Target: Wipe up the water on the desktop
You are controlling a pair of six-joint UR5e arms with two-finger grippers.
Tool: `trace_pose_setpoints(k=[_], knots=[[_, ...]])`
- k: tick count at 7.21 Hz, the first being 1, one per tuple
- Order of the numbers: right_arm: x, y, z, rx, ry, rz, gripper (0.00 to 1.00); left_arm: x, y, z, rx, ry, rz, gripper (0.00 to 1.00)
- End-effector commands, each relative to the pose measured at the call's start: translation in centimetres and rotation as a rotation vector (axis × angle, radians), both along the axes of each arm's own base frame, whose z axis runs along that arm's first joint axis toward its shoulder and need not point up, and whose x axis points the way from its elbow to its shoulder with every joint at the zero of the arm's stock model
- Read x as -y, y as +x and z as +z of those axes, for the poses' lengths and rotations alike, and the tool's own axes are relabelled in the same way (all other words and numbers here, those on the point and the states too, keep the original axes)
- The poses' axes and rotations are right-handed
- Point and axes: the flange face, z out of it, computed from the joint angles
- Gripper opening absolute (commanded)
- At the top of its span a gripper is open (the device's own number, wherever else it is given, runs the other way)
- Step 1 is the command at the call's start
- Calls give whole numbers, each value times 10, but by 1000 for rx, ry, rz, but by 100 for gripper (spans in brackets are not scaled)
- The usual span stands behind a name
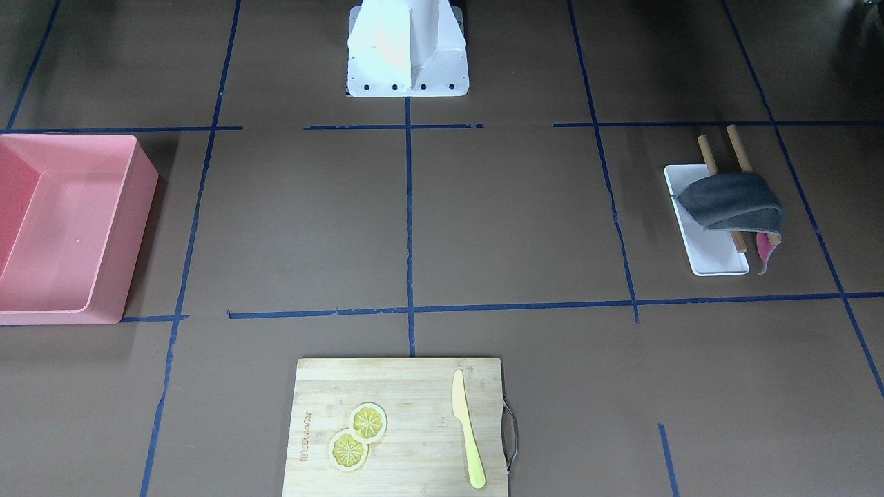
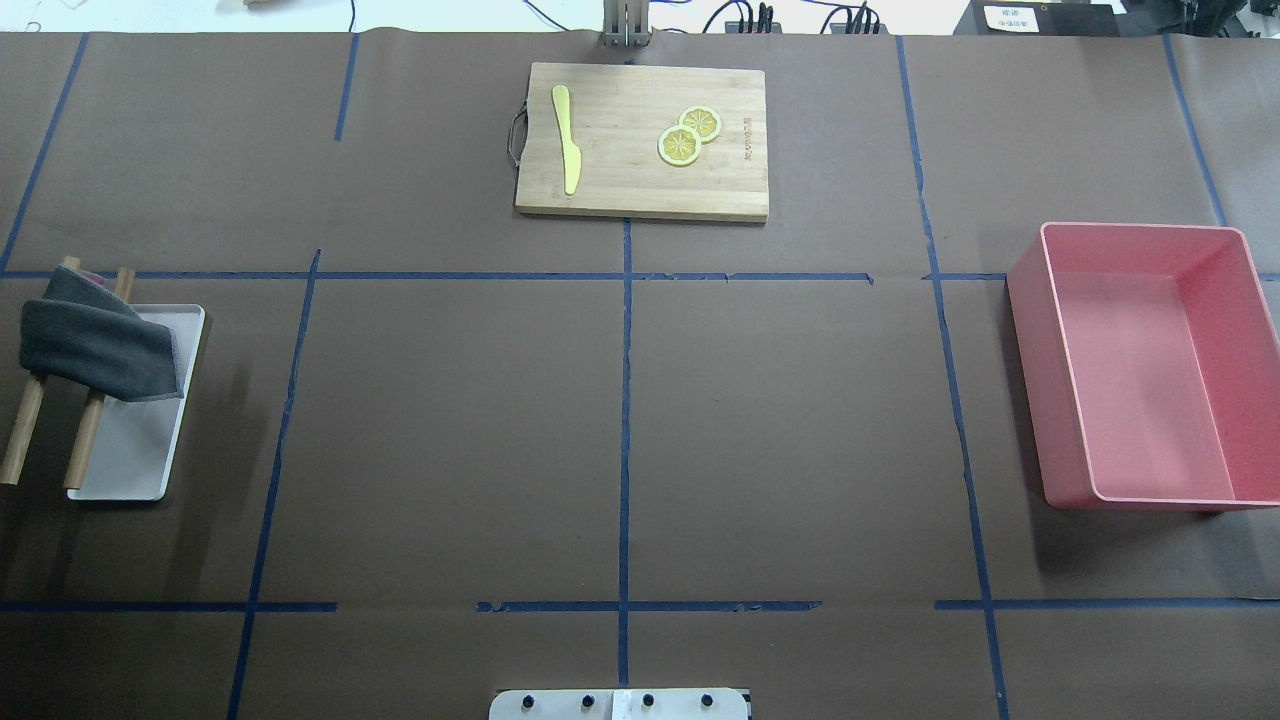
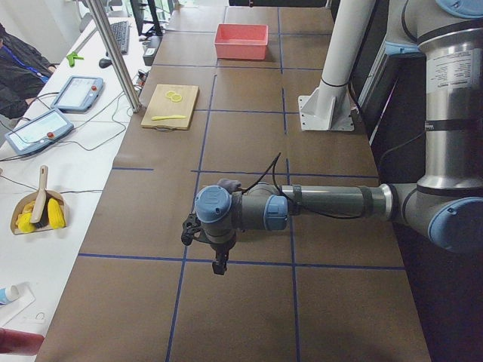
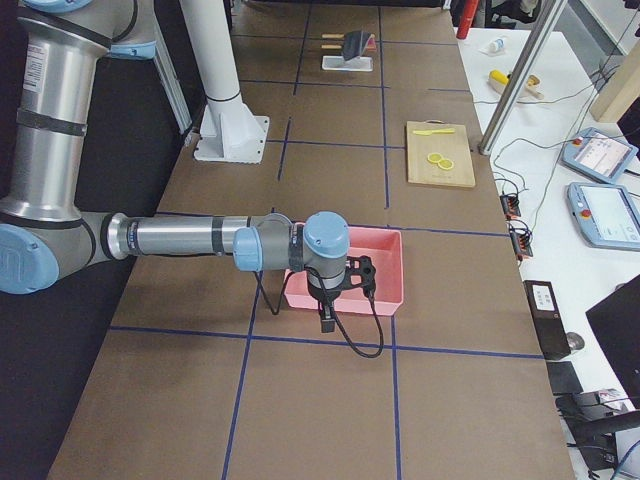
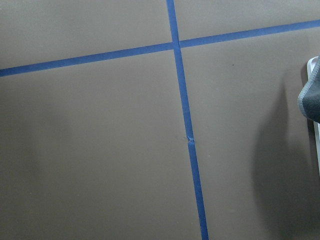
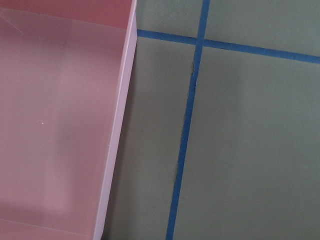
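The desktop (image 2: 780, 420) is a flat brown surface crossed by blue tape lines; I see no water on it in any view. A grey cloth (image 2: 95, 345) hangs over two wooden rods (image 2: 20, 440) above a white tray (image 2: 130, 460) at the table's left end, which is on the right in the front view (image 1: 732, 200); its edge shows in the left wrist view (image 5: 311, 100). My left gripper (image 3: 219, 264) hangs over bare desktop near that end. My right gripper (image 4: 325, 320) hangs beside the pink bin (image 4: 390, 270). Both show only in side views, so I cannot tell whether they are open or shut.
The pink bin (image 2: 1040, 350) stands empty at the table's right end. A bamboo cutting board (image 2: 620, 170) at the far edge carries a yellow knife (image 2: 566, 140) and two lemon slices (image 2: 688, 135). The robot's white base (image 1: 407, 55) is at the near edge.
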Motion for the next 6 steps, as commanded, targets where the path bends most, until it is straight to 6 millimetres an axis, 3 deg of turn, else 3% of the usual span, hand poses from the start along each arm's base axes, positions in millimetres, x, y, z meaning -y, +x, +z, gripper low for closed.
trace_pose_setpoints(k=[1, 3, 6], knots=[[0, 0, 1, 0, -1, 0, 100, 1, 1, -1, 2, 7, 2, 100], [1, 0, 0, -3, 0, 2, 100, 4, 1, -11, -3, 38, 8, 100], [15, -1, -18, 2, 35, 6, 100, 23, 1, -32, 5, 125, 4, 100]])
